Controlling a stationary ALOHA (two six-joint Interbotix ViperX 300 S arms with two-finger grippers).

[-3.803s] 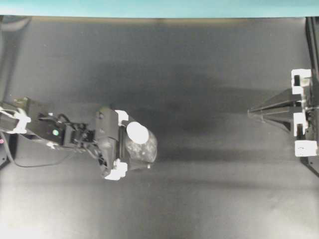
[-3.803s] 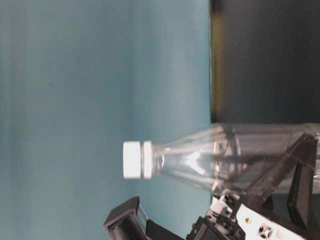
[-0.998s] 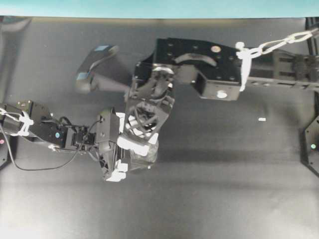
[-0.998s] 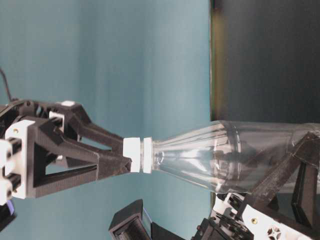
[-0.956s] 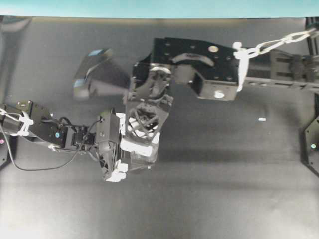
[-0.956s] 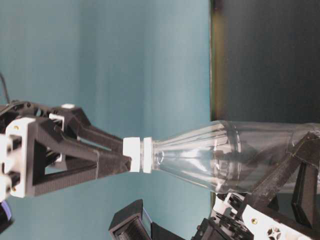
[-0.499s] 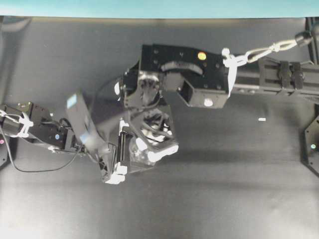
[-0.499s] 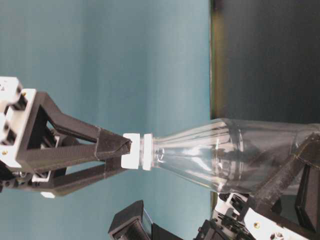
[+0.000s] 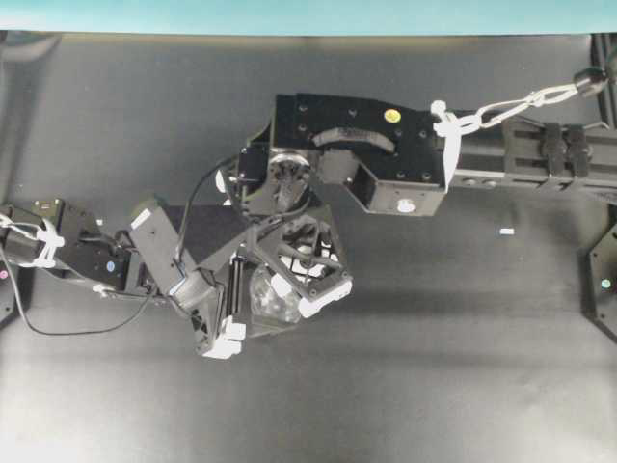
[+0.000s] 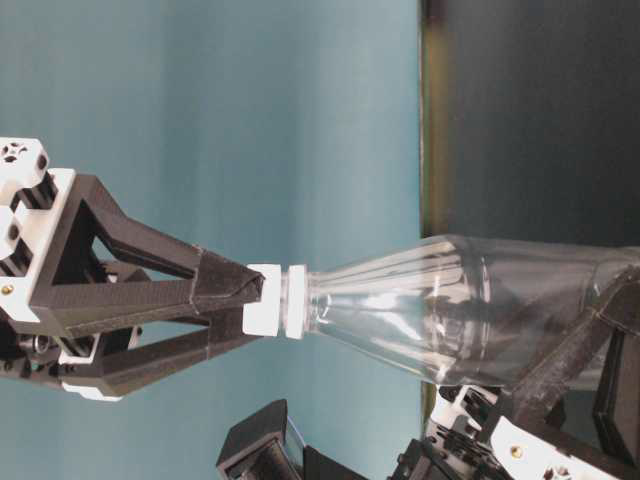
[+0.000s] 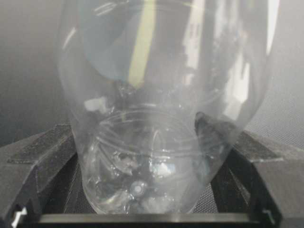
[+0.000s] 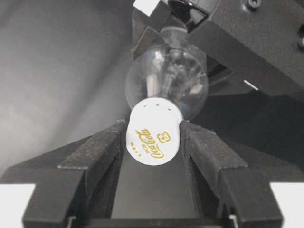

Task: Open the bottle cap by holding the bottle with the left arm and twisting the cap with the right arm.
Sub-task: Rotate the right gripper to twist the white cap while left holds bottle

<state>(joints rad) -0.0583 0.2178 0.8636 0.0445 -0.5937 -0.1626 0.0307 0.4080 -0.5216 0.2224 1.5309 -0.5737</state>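
The bottle cap (image 12: 154, 138) sat squarely between the two padded fingers (image 12: 97, 154) of the right gripper (image 10: 250, 300), which was clamped on it from either side; in the right wrist view the pads pressed the cap's wall with no gap showing. It was a small white screw cap with gold lettering on top and a ridged collar just behind it. It looked hard and fairly smooth, so the grip would depend on the pads' friction; I judged the best hold to be across the cap's side wall, clear of the collar, as it was taken here.

Beyond the fingertips, the bottle (image 10: 450, 315) ran away from the right gripper, its neck widening into a clear, ribbed body. It appeared empty, so very light, and thin-walled enough to dent or spin if squeezed unevenly. The lower body, near the stiffer moulded base, seemed the soundest place to hold it.

That is where the left gripper (image 11: 142, 166) had it: the jaws stood wide but were closed on the bottle's lower body, one dark finger (image 11: 38, 156) on each side, the base (image 11: 137, 187) resting between them.

From overhead, the right arm (image 9: 357, 154) reached across from the right, its gripper directly above the bottle, while the left arm (image 9: 87, 256) came in from the left. The dark table (image 9: 434, 367) lay beneath, with a tiny white scrap (image 9: 506, 231) well apart from both grippers.
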